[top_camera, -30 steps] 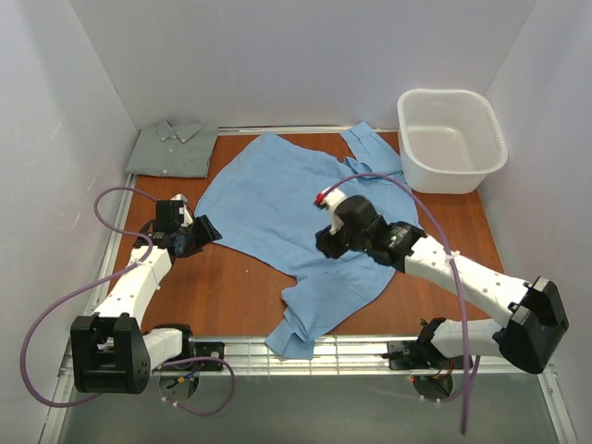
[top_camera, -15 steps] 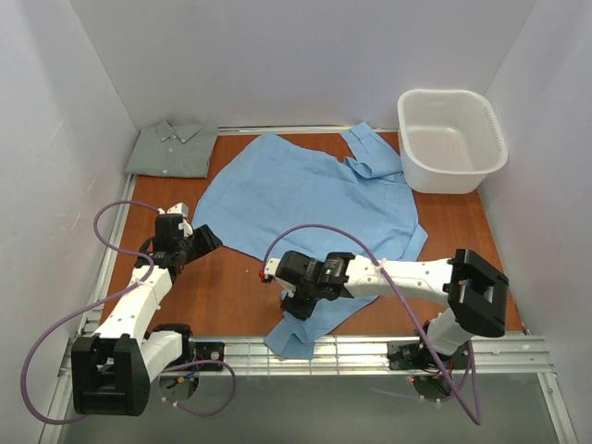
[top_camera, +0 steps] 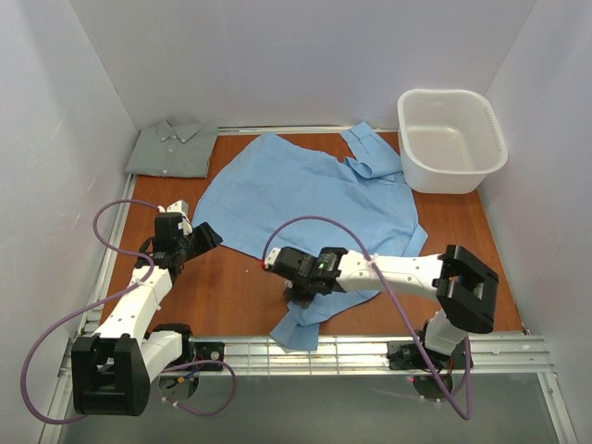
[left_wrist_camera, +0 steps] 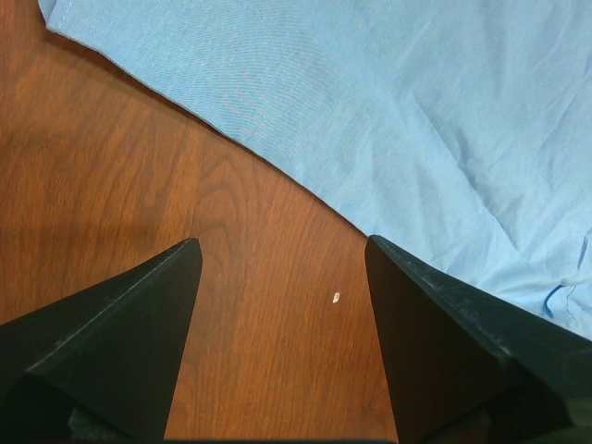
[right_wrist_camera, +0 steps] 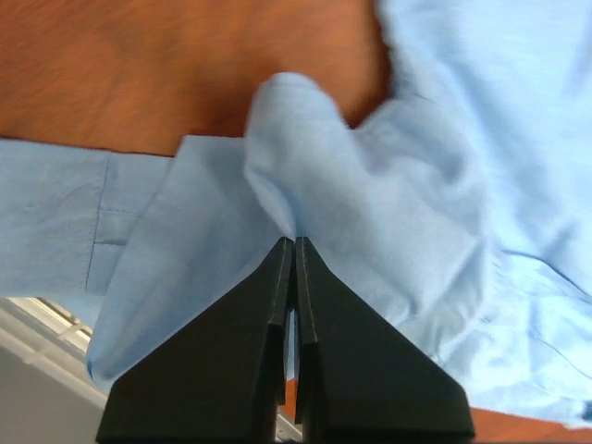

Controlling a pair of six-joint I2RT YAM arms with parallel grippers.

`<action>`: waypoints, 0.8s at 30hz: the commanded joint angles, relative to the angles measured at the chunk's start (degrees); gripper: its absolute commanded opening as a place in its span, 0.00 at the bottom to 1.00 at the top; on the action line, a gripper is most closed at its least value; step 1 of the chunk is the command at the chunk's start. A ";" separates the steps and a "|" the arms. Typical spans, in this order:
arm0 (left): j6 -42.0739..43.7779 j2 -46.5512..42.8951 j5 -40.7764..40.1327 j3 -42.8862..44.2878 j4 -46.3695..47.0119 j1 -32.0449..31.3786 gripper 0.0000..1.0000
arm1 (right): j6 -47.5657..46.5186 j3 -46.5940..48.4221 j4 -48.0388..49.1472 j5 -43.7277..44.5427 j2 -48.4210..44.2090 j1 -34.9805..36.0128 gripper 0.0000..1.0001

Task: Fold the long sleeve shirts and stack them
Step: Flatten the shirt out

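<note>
Grey-green shirt (top_camera: 173,148): lies folded, collar showing, well to the left of the white basket (top_camera: 449,178) and level with it. In my judgement it needs nothing more for now.

Left fingers (left_wrist_camera: 120,342): spread wide and holding nothing. They hang over bare worktop (top_camera: 231,287), well left of the basket and nearward of it. The blue hem lies close ahead of them, untouched.

Sky-blue shirt (top_camera: 305,190): spread out and unfolded. Its upper right part sits just beside the basket's left wall, and the body runs left and nearward from there. I judge it light, limp, thin woven cloth. It will likely drape, drag and crease rather than keep a shape, and slide readily over the wood. It is best taken at a cuff, seam or shoulder by pinching a small fold.

Sleeve (top_camera: 298,324): trails out nearward, left of the basket and well apart from it.

Right fingers (right_wrist_camera: 264,370): clamped tight together on a raised pleat of that sleeve, with cloth bunched above the tips.
</note>
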 commanded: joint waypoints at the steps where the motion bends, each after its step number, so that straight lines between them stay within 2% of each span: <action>1: 0.92 -0.58 0.22 -0.13 0.87 -0.11 0.68 | 1.38 0.79 -1.66 5.78 -9.10 -6.41 0.01; 3: 0.92 -0.84 0.22 -0.13 0.87 -0.11 0.68 | 1.30 0.62 -1.05 4.65 -13.33 -10.29 0.01; 7: 0.92 -0.67 0.22 -0.13 0.96 -0.11 0.68 | 2.09 -4.21 3.35 -1.33 -26.07 -27.59 0.01; 8: 0.92 -0.58 0.31 -0.13 0.87 -0.20 0.68 | 1.83 -5.35 2.40 -1.51 -26.88 -29.88 0.16; 9: 0.92 -0.58 0.22 -0.13 1.05 -0.20 0.68 | 1.48 -5.71 1.34 -0.81 -27.24 -32.34 0.23; 11: 0.92 -0.41 0.57 -0.05 1.13 -0.20 0.68 | 0.33 -6.41 -1.82 -0.36 -26.98 -32.46 0.37; 13: 0.92 -0.41 0.66 -0.13 1.13 -0.20 0.68 | 0.07 -6.94 -2.88 -2.82 -27.41 -31.93 0.45; 15: 0.92 -0.41 0.57 -0.13 1.14 -0.20 0.68 | -1.24 -7.21 -2.45 -4.75 -29.16 -28.52 0.52; 20: 0.92 -0.41 0.40 -0.05 1.22 -0.20 0.68 | -6.34 -5.63 -1.30 -11.59 -29.27 -16.14 0.59; 24: 0.92 -0.32 0.31 -0.13 1.13 -0.20 0.68 | -6.35 -6.42 -1.65 -17.94 -23.84 -9.70 0.62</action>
